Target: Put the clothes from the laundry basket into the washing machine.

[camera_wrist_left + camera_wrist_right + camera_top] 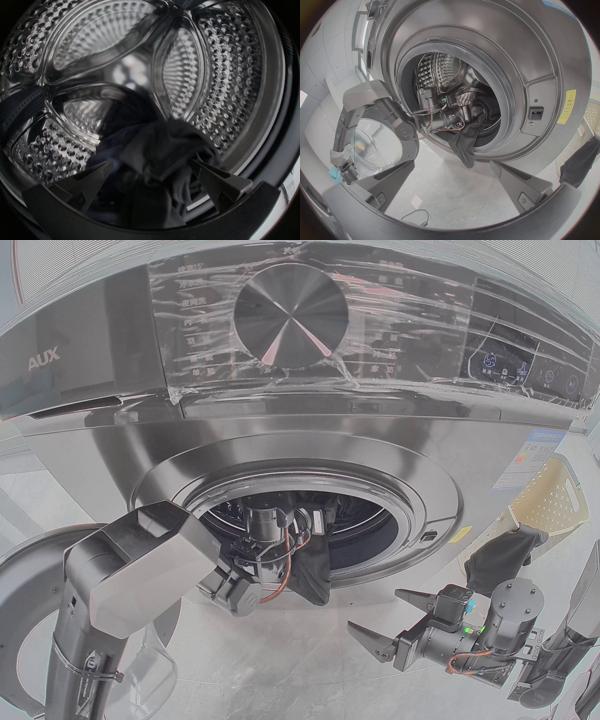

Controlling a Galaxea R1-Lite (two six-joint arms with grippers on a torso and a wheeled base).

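Note:
The washing machine (312,446) stands with its round opening uncovered. My left arm reaches into the drum (218,78), where my left gripper (150,164) is open, its fingers spread to either side of a heap of dark clothes (162,147) on the drum floor. A dark garment (312,571) hangs out over the opening's lower rim, also seen from the right wrist as dark garment (465,143). My right gripper (377,610) is open and empty, low in front of the machine, to the right of the opening. The cream laundry basket (553,496) stands at the right with a dark cloth (500,555) draped over its edge.
The machine's glass door (375,147) is swung wide to the left, beside my left arm. Pale tiled floor (450,190) lies free in front of the machine. A thin cable (415,215) lies on the floor.

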